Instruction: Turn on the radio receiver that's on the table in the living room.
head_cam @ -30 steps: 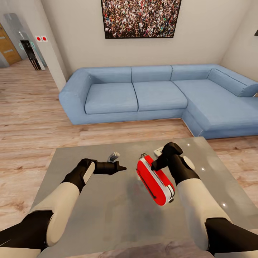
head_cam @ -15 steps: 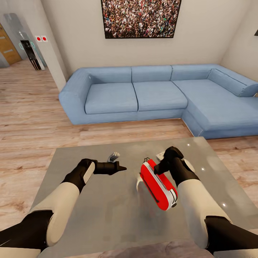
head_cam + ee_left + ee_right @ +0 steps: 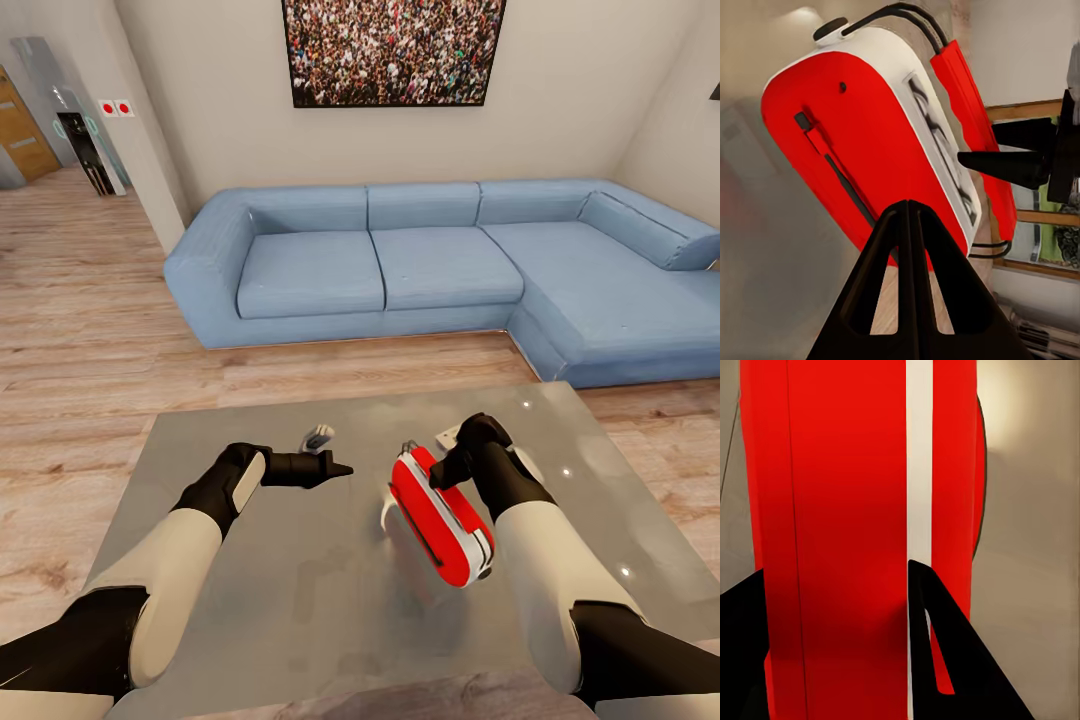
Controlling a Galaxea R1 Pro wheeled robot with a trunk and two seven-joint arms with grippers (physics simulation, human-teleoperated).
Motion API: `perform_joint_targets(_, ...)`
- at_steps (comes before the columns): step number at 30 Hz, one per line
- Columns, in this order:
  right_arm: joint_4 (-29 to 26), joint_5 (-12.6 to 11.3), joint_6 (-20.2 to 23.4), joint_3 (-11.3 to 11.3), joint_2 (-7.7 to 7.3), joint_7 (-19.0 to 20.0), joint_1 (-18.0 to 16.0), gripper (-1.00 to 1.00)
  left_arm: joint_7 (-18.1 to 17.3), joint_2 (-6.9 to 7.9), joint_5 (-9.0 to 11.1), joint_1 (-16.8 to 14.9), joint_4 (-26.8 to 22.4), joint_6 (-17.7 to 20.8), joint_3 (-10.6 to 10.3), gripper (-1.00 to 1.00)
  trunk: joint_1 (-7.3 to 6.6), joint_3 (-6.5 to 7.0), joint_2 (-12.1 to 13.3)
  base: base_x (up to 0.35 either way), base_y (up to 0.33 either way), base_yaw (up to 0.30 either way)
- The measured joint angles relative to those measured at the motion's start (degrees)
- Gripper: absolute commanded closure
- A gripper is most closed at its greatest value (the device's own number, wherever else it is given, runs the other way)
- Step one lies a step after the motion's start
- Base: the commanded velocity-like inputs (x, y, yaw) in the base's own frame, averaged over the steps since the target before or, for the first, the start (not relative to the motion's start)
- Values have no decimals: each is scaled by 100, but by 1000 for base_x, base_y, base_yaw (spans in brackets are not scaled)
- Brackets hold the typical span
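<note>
The red radio receiver (image 3: 440, 520) with its white band is held tilted above the grey glass table (image 3: 250, 600), right of centre. My right gripper (image 3: 446, 468) is at the radio's far end, closed on its red handle, one finger (image 3: 945, 660) on each side. My left gripper (image 3: 338, 467) is shut and empty, its tip pointing at the radio from the left, a short way off. In the left wrist view the shut fingers (image 3: 907, 247) aim at the radio's red back (image 3: 832, 142) and handle (image 3: 919, 15).
A small grey-white object (image 3: 318, 437) lies on the table beyond my left gripper, and a small white item (image 3: 446, 432) beyond the radio. The blue corner sofa (image 3: 430, 260) stands past the table under the crowd picture (image 3: 392, 50). Light wood floor (image 3: 90, 330) surrounds the table.
Over the last second the radio has shifted right and tipped up with my right gripper holding it; in the last half second it barely moved. My left arm has stayed still.
</note>
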Motion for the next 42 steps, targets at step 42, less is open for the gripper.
perform_joint_targets(42,642,-497,-812,-278,-9,-748,-1,100,1,0,0,0,5,-15,0,100,0,0,0,0,0,0)
